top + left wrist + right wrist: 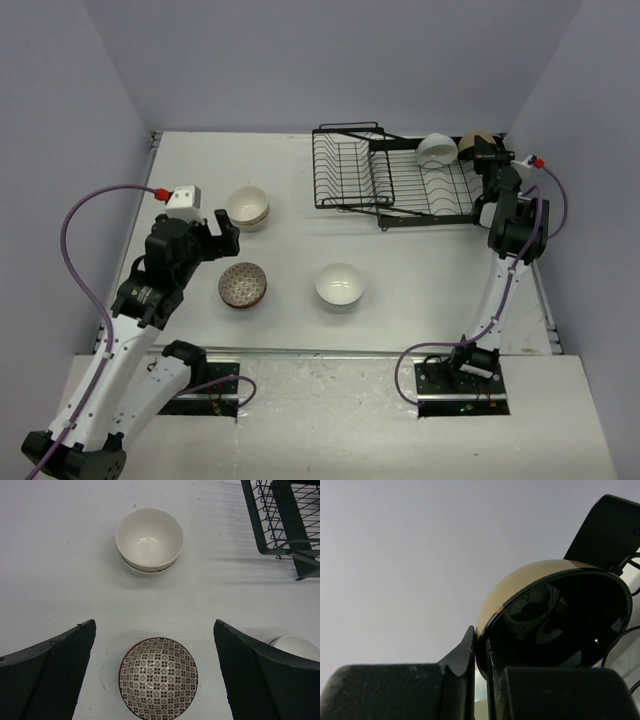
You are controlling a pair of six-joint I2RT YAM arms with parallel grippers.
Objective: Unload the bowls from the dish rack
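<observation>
The black wire dish rack (395, 180) stands at the back right. A white bowl (437, 150) leans in it on its edge. Beside that, a beige bowl with a dark inside (474, 140) has its rim pinched between the fingers of my right gripper (488, 153); the right wrist view shows that bowl (560, 615) close up, with the gripper (482, 652) shut on its rim. My left gripper (222, 230) hangs open over the table, its jaws wide either side of a reddish-brown patterned bowl (158, 678) below it. Two stacked white bowls (149, 541) stand beyond.
Another white bowl (339, 286) sits mid-table, its edge showing by the left gripper's right finger (299, 646). The rack's corner (285, 525) shows top right in the left wrist view. Purple-grey walls close in the back and sides of the table.
</observation>
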